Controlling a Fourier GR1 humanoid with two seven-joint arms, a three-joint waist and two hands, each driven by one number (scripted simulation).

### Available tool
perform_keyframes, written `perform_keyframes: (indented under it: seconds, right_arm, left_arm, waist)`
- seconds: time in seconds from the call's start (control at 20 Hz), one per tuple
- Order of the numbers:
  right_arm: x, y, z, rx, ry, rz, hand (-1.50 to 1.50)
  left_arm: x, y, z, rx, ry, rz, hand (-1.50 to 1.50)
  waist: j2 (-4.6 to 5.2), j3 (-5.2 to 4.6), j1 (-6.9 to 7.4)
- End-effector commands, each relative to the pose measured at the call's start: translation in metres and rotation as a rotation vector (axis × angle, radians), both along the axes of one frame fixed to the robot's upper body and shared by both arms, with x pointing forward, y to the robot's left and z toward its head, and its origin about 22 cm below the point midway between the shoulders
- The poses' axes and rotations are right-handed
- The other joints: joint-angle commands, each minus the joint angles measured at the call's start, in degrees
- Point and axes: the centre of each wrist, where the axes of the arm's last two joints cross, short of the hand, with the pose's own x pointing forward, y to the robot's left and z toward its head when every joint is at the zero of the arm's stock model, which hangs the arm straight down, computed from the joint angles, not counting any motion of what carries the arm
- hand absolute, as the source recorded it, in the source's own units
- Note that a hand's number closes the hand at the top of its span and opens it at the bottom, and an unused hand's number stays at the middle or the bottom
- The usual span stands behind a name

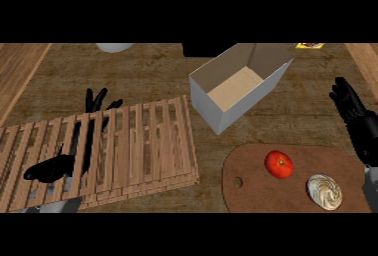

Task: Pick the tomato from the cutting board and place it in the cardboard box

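the tomato [279, 164] sits on the board [255, 192], near the box [221, 112]. the right hand [353, 112] and left hand [92, 117] have straight fingers, holding nothing.

Cutting board [255, 192] at the near right of the worktop [148, 80]; tomato [279, 164] on it, a round shell-like item [325, 192] on it just right and nearer. Cardboard box [240, 87] behind the board, open side up. Slatted rack [111, 150] to the left. Left hand [52, 167] at the rack; right hand [354, 117] at the right edge, beside the board.
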Motion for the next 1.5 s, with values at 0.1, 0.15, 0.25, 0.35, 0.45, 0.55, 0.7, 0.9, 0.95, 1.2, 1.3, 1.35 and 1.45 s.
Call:
perform_keyframes:
  seconds: [0.1, 0.15, 0.25, 0.35, 0.45, 0.55, 0.7, 0.9, 0.95, 1.2, 1.3, 1.35, 1.45]
  right_arm:
    - [-0.020, 0.023, -0.027, 0.152, -0.016, -0.072, -1.50]
    - [-0.024, 0.019, -0.030, 0.211, -0.028, -0.108, -1.50]
    - [-0.031, 0.020, -0.041, 0.272, -0.021, -0.179, -1.50]
    - [-0.040, -0.037, -0.015, -0.506, 0.067, -0.028, -1.50]
    - [-0.067, -0.015, -0.065, -0.402, 0.121, -0.083, -1.50]
    - [-0.075, 0.012, -0.084, -0.090, 0.024, -0.176, -1.50]
    - [-0.092, 0.014, -0.088, -0.018, -0.096, -0.122, -1.50]
    - [-0.096, -0.002, -0.084, -0.136, -0.147, -0.060, -1.50]
    - [-0.105, -0.008, -0.088, -0.201, -0.142, -0.062, -1.50]
    - [-0.107, -0.048, -0.065, -0.489, 0.014, 0.027, -1.50]
    - [-0.103, -0.045, -0.059, -0.536, 0.058, 0.068, -1.50]
    - [-0.100, -0.051, -0.054, -0.570, 0.087, 0.079, -1.50]
    - [-0.095, -0.051, -0.049, -0.599, 0.150, 0.110, -1.50]
  left_arm:
    - [-0.016, 0.061, 0.000, 0.257, 0.057, 0.218, 0.00]
    - [-0.014, 0.081, 0.008, 0.318, 0.074, 0.296, 0.00]
    - [-0.024, 0.103, 0.003, 0.440, 0.125, 0.413, 0.00]
    - [-0.027, 0.065, 0.001, 0.367, 0.133, 0.276, 0.00]
    - [-0.025, 0.083, 0.002, 0.429, 0.155, 0.378, 0.00]
    - [-0.028, 0.091, 0.001, 0.429, 0.173, 0.421, 0.00]
    - [-0.040, 0.091, -0.007, 0.448, 0.176, 0.438, 0.00]
    - [-0.037, 0.096, 0.002, 0.445, 0.168, 0.436, 0.00]
    - [-0.037, 0.099, -0.003, 0.432, 0.187, 0.445, 0.00]
    - [-0.035, 0.086, -0.003, 0.426, 0.170, 0.422, 0.00]
    - [-0.033, 0.082, 0.005, 0.439, 0.160, 0.417, 0.00]
    - [-0.032, 0.083, -0.001, 0.428, 0.166, 0.419, 0.00]
    - [-0.031, 0.087, 0.007, 0.444, 0.154, 0.391, 0.00]
  waist:
    - [0.24, -0.71, -1.31]
    - [0.22, -0.61, -1.55]
    - [0.36, -0.42, -1.25]
    - [1.33, -1.80, 1.62]
    - [1.14, -0.73, -0.52]
    - [0.80, -0.37, -1.95]
    - [0.37, -0.39, -2.66]
    - [0.68, -0.61, -1.75]
    - [0.88, -0.71, -2.44]
    - [1.38, -1.00, -1.23]
    - [1.19, -0.95, -0.47]
    - [1.52, -1.06, -0.57]
    - [1.51, -1.05, 0.56]
